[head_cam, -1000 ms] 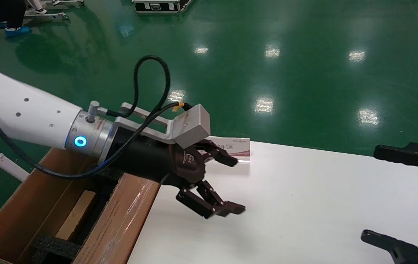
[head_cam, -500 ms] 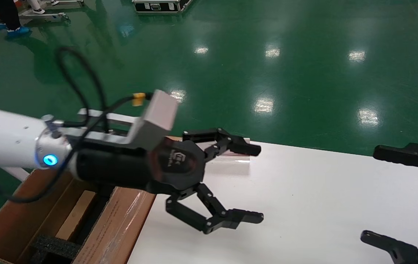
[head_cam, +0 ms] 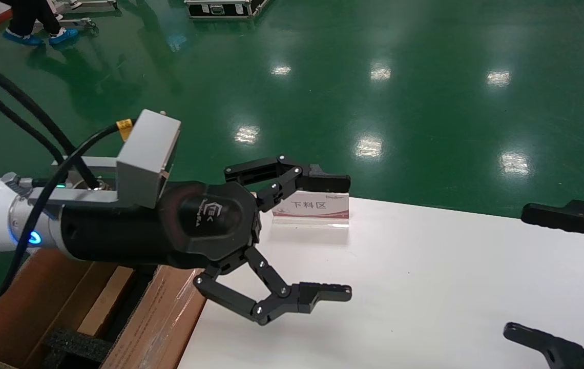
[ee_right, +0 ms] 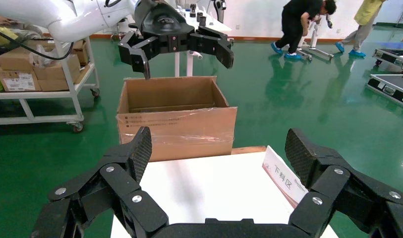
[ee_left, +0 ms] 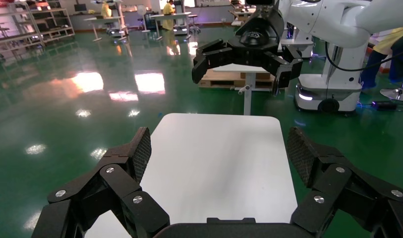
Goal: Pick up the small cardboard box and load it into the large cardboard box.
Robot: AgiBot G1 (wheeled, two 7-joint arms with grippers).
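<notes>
Both grippers, left gripper (head_cam: 330, 238) and right gripper (head_cam: 543, 271), gape empty; swinging toward 9 o'clock could bump the large cardboard box (head_cam: 164, 312).

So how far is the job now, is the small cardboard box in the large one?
Looks done: a slim brown piece, likely the small cardboard box, stands inside the large cardboard box beside black foam. In hand: nothing; the left gripper hangs open and empty over the table edge, the right gripper open at its other side. Left: probably only parking the arm.
</notes>
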